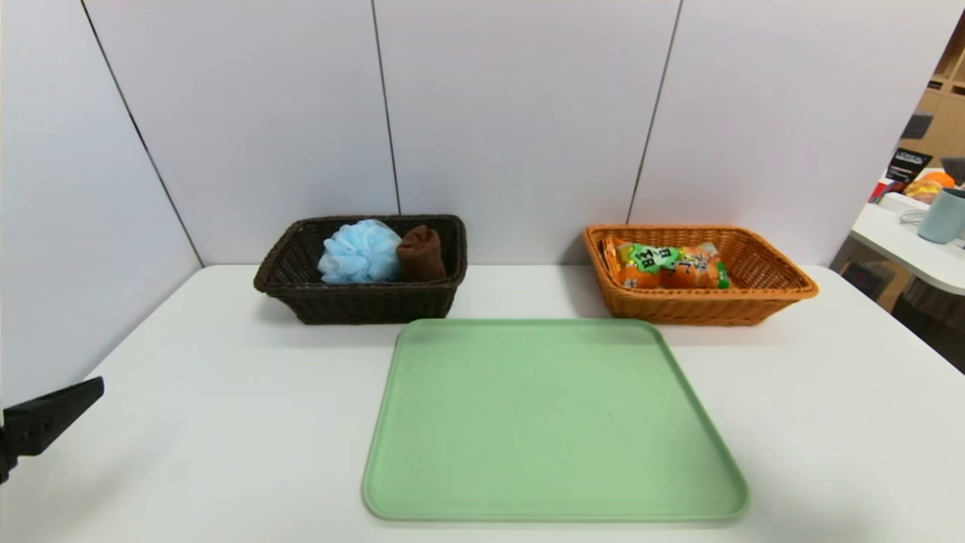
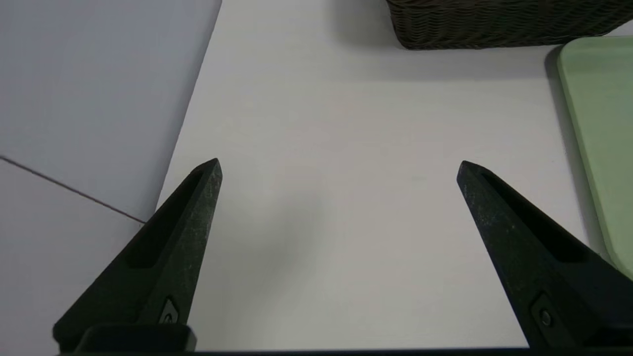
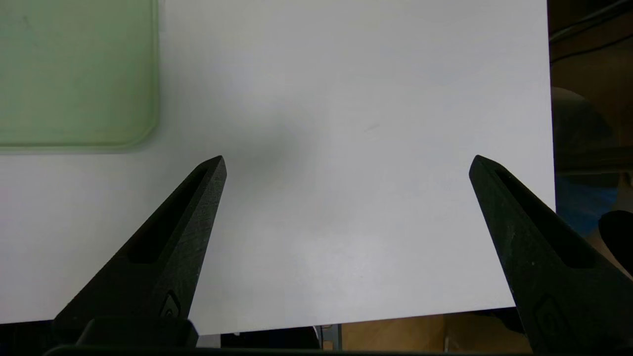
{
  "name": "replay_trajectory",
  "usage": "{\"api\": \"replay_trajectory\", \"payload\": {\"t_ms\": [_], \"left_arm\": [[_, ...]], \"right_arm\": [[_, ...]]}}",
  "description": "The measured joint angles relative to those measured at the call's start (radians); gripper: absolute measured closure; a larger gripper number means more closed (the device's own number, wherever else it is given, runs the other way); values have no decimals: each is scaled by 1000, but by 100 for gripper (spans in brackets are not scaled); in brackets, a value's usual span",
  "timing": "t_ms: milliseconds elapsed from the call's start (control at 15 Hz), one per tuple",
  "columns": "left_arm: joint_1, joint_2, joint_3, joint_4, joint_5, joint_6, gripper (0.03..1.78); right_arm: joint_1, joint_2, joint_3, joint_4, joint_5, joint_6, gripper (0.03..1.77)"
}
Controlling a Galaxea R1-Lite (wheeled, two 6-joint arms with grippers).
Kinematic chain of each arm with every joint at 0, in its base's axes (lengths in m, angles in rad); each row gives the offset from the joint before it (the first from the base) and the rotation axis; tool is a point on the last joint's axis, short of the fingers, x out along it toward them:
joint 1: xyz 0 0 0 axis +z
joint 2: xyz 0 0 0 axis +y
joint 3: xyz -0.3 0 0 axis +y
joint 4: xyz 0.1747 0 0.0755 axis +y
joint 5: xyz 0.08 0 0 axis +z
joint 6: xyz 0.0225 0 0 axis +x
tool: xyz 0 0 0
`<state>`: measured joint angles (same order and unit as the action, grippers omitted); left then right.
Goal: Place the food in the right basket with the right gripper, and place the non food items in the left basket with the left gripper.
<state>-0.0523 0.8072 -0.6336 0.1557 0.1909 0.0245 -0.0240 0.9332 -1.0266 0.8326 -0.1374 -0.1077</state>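
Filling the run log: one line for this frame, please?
tray: bare | dark basket: blue loofah, brown cloth | orange basket: snack packet | left gripper: open, over table | right gripper: open, over table

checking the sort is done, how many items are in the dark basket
2 show. In the dark basket, a blue bath pouf sits toward its left, and a rolled brown cloth stands right beside it. Anything lower down, behind the near wall, would be hidden.

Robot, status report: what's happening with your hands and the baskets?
Left hand open, empty. Right hand open, empty. Snack bag in orange basket; sponge, cloth in brown basket. Tray bare.
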Motion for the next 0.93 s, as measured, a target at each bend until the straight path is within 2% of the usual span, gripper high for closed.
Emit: {"api": "replay_trajectory", "payload": {"t_ms": [200, 333, 600, 800, 933], "left_arm": [[23, -147, 145, -112, -14, 6, 12], [28, -240, 193, -136, -45, 9, 12], [32, -401, 230, -86, -78, 10, 12], [32, -514, 236, -23, -101, 29, 12], [32, -580, 246, -14, -123, 53, 12]], "right_arm": [[-7, -217, 175, -120, -2, -10, 11], [-3, -354, 245, -149, 8, -14, 11], [9, -563, 334, -161, 57, -11, 11], [10, -680, 374, -170, 49, -6, 11], [13, -737, 377, -177, 17, -8, 11]]}}
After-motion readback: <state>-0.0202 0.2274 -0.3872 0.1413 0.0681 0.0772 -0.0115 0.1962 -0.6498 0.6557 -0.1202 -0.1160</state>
